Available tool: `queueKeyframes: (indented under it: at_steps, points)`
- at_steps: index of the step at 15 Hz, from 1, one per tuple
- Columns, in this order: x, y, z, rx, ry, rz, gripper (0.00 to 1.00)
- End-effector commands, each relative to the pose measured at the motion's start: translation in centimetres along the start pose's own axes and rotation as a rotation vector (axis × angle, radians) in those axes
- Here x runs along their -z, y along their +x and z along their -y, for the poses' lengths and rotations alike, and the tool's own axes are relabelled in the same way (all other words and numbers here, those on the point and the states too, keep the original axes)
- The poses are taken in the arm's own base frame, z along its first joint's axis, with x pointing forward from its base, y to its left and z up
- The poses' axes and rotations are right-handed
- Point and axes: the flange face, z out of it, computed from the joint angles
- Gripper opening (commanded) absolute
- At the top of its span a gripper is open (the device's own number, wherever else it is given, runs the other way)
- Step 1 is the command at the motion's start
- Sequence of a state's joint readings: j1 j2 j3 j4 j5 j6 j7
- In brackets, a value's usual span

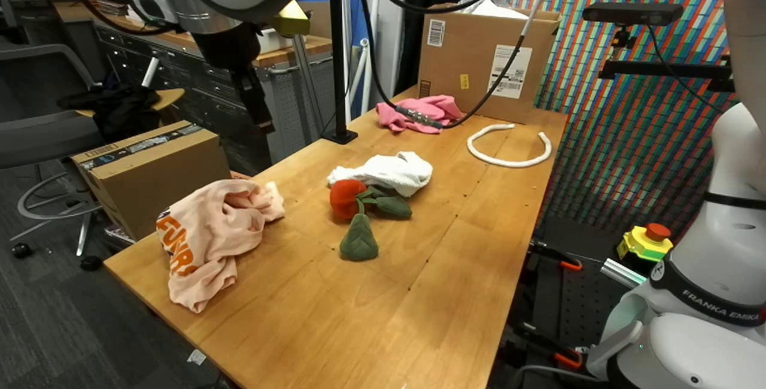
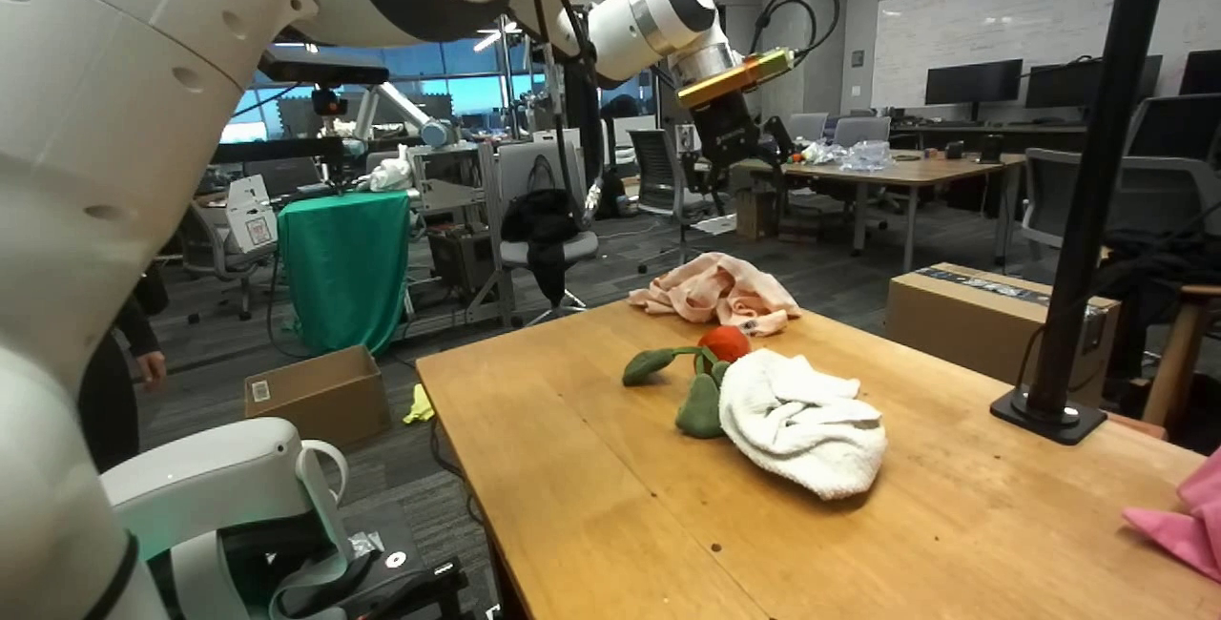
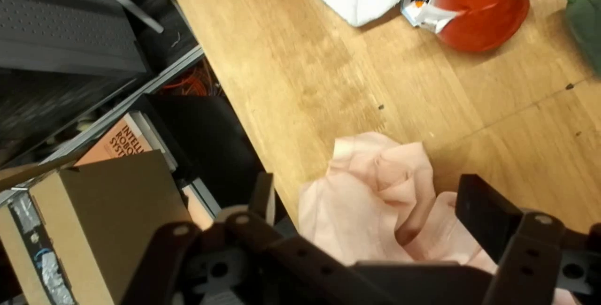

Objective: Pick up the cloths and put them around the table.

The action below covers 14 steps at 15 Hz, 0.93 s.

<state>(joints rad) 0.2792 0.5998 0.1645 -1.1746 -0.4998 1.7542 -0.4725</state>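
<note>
On the table (image 1: 383, 305) the cream cloth with orange print (image 1: 215, 227) lies crumpled by the edge, part of it at the rim. A white cloth (image 2: 801, 420) sits bunched mid-table, against a soft red piece (image 1: 347, 198) with dark green leaf-shaped parts (image 1: 359, 239). Further along, beside the cardboard box, rests the pink cloth (image 1: 419, 114). My gripper (image 2: 747, 196) is raised above the level of the cream cloth, apart from it. In the wrist view its fingers (image 3: 486, 216) are spread wide, with the cream cloth (image 3: 357, 220) below and nothing held between them.
A white ring of cord (image 1: 508, 163) lies near the table's far end, before a large cardboard box (image 1: 479, 60). A black post (image 1: 340, 66) stands at the table's edge. Another box (image 1: 155, 173) is on the floor side. A black cable (image 1: 497, 78) hangs over the pink cloth.
</note>
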Motion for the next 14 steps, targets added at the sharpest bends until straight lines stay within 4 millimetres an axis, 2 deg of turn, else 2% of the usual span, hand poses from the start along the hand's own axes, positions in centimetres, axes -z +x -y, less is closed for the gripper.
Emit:
queueKeyframes:
  at_steps: [1, 5, 8, 14]
  points:
    - [-0.7, -4.2, 1.4, -0.053, 0.078, 0.035, 1.0]
    - [-2.4, -7.8, 3.3, -0.05, 0.185, 0.056, 1.0]
    - [-3.4, -10.5, 5.3, 0.016, 0.246, 0.065, 1.0]
    - [-5.1, -15.8, 8.6, 0.316, 0.326, 0.038, 1.0]
